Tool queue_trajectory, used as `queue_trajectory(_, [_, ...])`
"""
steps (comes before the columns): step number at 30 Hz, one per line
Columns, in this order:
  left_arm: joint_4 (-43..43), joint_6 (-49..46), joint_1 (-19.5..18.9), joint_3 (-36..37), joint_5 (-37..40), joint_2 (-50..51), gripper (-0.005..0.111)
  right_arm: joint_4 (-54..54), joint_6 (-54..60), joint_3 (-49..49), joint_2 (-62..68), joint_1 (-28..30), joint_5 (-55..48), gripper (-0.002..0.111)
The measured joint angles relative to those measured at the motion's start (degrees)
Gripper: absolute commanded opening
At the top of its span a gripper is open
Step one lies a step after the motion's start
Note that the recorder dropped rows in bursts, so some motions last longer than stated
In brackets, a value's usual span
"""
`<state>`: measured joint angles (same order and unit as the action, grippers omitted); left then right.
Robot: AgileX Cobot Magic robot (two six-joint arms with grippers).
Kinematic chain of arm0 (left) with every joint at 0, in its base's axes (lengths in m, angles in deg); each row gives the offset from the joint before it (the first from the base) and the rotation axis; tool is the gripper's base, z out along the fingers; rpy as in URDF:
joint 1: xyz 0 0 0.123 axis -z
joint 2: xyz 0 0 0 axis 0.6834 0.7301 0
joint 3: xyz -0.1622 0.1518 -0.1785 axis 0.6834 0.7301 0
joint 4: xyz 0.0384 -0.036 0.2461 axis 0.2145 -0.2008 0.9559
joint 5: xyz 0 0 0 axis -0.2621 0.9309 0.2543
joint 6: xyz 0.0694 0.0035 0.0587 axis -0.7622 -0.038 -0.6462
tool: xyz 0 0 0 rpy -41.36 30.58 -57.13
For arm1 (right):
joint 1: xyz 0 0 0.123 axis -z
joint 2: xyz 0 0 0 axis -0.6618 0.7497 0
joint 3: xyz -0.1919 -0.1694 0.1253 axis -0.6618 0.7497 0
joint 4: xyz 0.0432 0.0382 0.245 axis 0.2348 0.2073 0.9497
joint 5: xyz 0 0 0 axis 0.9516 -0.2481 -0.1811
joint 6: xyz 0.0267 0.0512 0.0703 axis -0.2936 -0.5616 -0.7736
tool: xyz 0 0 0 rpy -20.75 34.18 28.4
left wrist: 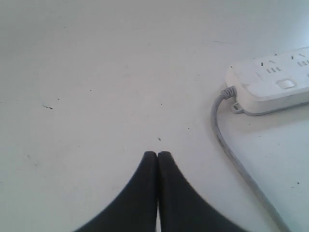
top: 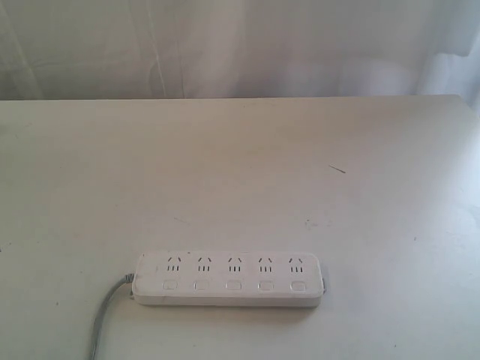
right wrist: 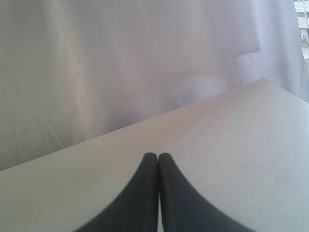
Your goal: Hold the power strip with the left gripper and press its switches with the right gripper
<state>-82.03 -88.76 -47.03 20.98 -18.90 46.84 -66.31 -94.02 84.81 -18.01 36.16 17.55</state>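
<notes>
a white table [top: 240, 165] fills the scene, a pale curtain [top: 240, 45] behind its far edge. the power strip [top: 229, 279] lies flat near the near edge, lengthwise left to right, its grey cord [top: 105, 315] leaving the left end. the left gripper [left wrist: 157, 155], fingers pressed together and empty, is apart from the cord end. the right gripper [right wrist: 158, 156], fingers also together and empty, faces the curtain. five switches [top: 233, 285] line the strip's near side.

A pale, lightly scuffed table [top: 247, 172] carries a white power strip [top: 217, 276] lying flat, sockets upward, low in the exterior view. Its grey cord [top: 103, 319] trails from the left end across the tabletop.
</notes>
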Motion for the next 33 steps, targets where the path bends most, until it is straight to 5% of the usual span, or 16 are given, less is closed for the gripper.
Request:
queue_trajectory(25, [-2.1, 0.0, 0.0, 0.0, 0.1, 0.0, 0.000, -0.1, 0.7, 0.0, 0.0, 0.0, -0.3, 0.000])
queue_trajectory(31, [-2.1, 0.0, 0.0, 0.0, 0.1, 0.0, 0.000, 3.4, 23.2, 0.0, 0.0, 0.0, -5.5, 0.000])
queue_trajectory(33, [-2.1, 0.0, 0.0, 0.0, 0.1, 0.0, 0.000, 16.0, 44.8, 0.0, 0.0, 0.0, -10.2, 0.000])
